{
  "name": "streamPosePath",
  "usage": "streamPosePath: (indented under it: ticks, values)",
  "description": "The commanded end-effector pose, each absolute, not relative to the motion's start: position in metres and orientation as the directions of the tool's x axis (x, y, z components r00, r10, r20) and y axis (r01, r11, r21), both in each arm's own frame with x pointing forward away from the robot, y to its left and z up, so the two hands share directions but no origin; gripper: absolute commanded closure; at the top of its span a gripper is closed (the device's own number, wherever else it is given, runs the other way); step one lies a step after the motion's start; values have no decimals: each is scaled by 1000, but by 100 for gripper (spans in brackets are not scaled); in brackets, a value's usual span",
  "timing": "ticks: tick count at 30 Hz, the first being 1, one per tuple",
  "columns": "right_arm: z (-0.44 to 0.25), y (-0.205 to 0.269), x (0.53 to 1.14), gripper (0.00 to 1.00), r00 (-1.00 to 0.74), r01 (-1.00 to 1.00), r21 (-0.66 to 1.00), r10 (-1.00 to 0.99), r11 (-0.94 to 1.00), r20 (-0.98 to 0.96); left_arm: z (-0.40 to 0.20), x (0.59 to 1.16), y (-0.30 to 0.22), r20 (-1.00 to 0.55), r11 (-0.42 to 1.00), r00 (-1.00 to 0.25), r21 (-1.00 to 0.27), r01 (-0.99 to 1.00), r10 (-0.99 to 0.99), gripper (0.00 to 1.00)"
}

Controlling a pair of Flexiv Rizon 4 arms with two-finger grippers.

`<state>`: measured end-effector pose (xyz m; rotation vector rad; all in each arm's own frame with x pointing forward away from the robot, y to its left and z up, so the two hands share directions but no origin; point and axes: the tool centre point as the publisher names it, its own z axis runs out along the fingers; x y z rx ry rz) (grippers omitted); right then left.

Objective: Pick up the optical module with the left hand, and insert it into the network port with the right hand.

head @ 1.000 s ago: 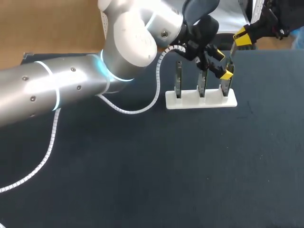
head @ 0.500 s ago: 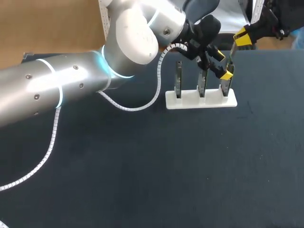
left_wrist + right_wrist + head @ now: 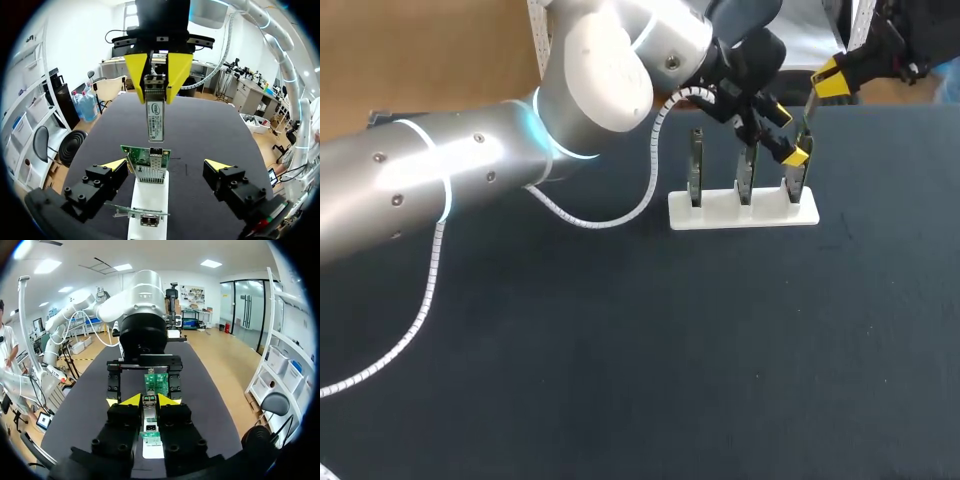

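Note:
The optical module [image 3: 155, 115], a slim metal block, hangs upright with my right gripper [image 3: 156, 75] shut on its upper end. It hovers just above the port of a green network card [image 3: 150, 167], which stands in a white stand [image 3: 147, 202]. My left gripper [image 3: 166, 167] is open wide, one finger on each side of that card, holding nothing. In the head view the right gripper [image 3: 825, 82] holds the module [image 3: 807, 125] over the rightmost card [image 3: 792, 185], and the left gripper [image 3: 788, 137] sits beside it. The right wrist view shows the module [image 3: 149, 412] between its own gripper's [image 3: 149, 401] tips.
The white stand [image 3: 740, 212] carries three upright cards in a row near the table's back edge. My large left arm [image 3: 470, 180] and its white coiled cable [image 3: 610, 225] cross the table's back left. Dark tabletop stretches in front of the stand.
The left arm's elbow and wrist joints have shifted slightly up and to the right. Both grippers and the module hold their places.

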<state>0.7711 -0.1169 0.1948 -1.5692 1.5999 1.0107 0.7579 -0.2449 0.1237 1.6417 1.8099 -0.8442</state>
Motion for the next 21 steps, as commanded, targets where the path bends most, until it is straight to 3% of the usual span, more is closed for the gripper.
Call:
streamPosePath:
  ticks: [1,21]
  values:
    - [195,-117,766,100,-40,-998,58,-494,-21,-869,123,759,-246,-748,56,-102,-87,995,655,0]
    - [187,-121,761,100,5,-996,44,-576,-72,-818,123,758,-246,-741,59,-101,-83,995,664,0]
